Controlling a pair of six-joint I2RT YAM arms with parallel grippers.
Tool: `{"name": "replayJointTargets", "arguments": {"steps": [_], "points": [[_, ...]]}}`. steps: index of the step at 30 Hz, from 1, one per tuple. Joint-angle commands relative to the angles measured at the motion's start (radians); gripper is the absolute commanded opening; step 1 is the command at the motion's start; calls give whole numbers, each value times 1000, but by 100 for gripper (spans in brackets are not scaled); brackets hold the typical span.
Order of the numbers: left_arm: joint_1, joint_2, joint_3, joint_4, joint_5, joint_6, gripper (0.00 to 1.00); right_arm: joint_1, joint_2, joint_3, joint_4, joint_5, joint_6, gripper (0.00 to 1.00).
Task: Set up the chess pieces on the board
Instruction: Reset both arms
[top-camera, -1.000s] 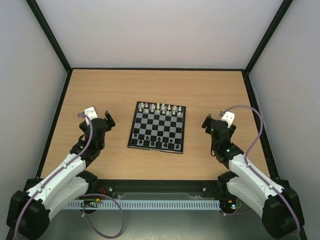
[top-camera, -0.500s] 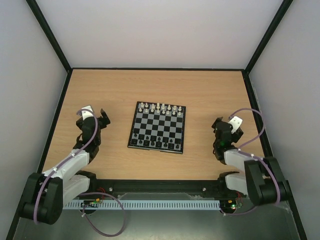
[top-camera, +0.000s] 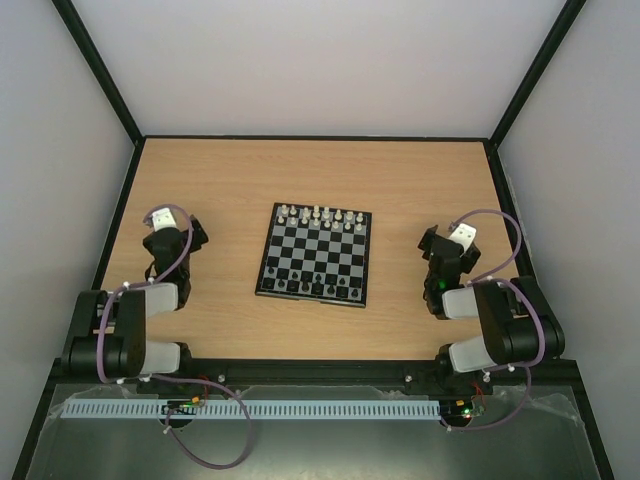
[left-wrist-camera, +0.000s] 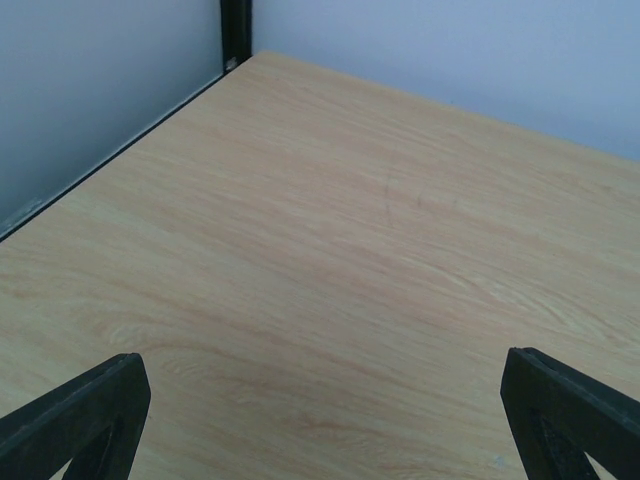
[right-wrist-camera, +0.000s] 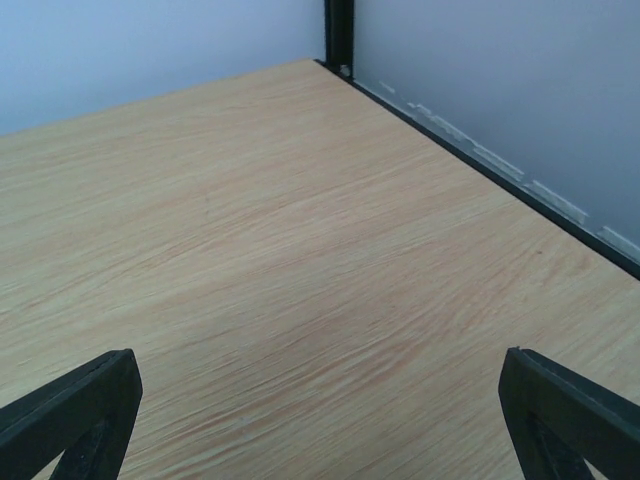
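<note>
— What has been changed?
— Both arms have been folded back; the left gripper (left-wrist-camera: 322, 372) and right gripper (right-wrist-camera: 318, 368) are held wide apart, empty, either side of the board (top-camera: 318, 255).
— And the chess pieces (top-camera: 315, 288)?
— Ranked along the board's near and far edges; the setup is judged complete.

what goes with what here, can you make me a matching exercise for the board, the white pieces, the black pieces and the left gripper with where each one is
Things:
1 board
2 white pieces
3 black pieces
4 left gripper

Places:
a along the board's far edge
b open above the table, left of the board
c middle of the table
d along the board's near edge

Pairs: 1-c; 2-a; 3-d; 4-b
</note>
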Motion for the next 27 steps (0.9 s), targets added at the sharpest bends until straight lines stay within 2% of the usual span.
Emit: {"name": "replayJointTargets", "arguments": {"steps": [1,4,6,7,9,11,12,17,19,27], "points": [[9,48,11,165,70,54,99,-4,5,-23,166,-62,-56,99],[10,76,37,162,50,71,99,-4,11,-24,170,-94,-72,99],[5,74,4,222,-6,68,99,-4,26,-36,207,-168,-102,99],[4,73,-24,284,-18,70,99,-4,33,-57,249,-179,-103,99],[3,81,-10,272,-17,69,99,-4,100,-72,351,-220,-142,99],[2,108,21,244,-1,78,99,-15,76,-38,242,-247,-123,99],[3,115,26,236,10,82,99,-18,92,-41,277,-245,-129,99],[-4,125,1,295,54,114,99,-19,86,-33,245,-250,-123,99],[-23,173,-9,370,80,150,99,-20,81,-31,232,-253,-120,99],[-20,170,-17,371,110,158,99,-23,84,-23,226,-256,-119,99]]}}
